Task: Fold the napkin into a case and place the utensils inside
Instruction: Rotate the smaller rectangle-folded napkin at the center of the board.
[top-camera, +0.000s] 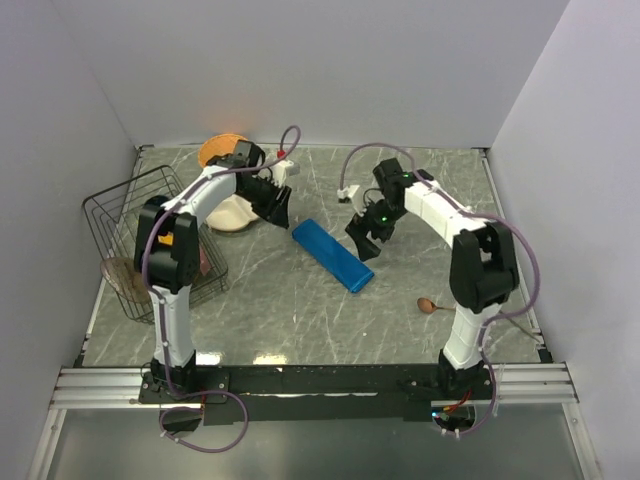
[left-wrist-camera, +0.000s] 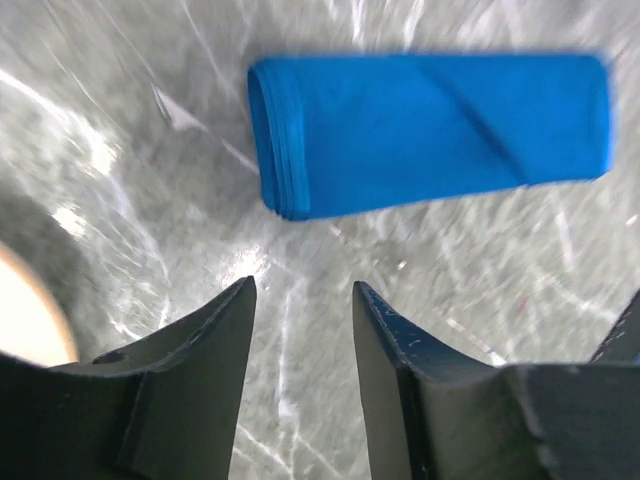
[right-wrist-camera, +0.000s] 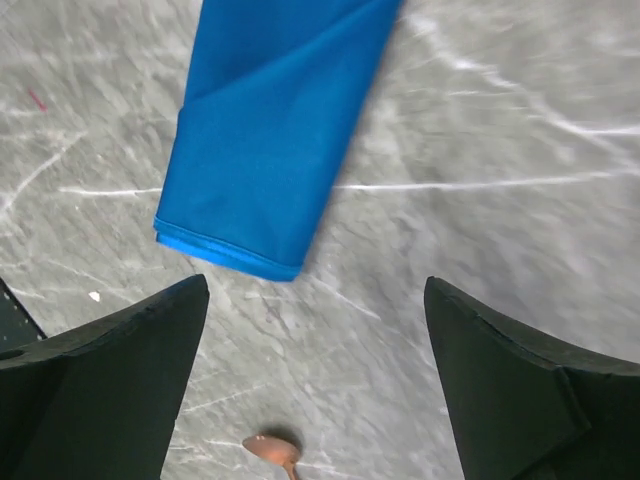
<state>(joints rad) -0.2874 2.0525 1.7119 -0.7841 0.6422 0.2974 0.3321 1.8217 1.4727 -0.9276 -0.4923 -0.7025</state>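
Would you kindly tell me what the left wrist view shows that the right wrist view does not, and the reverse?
Only the left wrist view: the left gripper, jaws partly apart and empty, a pale rounded edge I cannot identify, and the whole length of the bright blue folded cloth case. Only the right wrist view: the right gripper, jaws wide apart and empty, and the bowl of a brown wooden spoon. Both: that case lying on the grey marbled table, ungripped.
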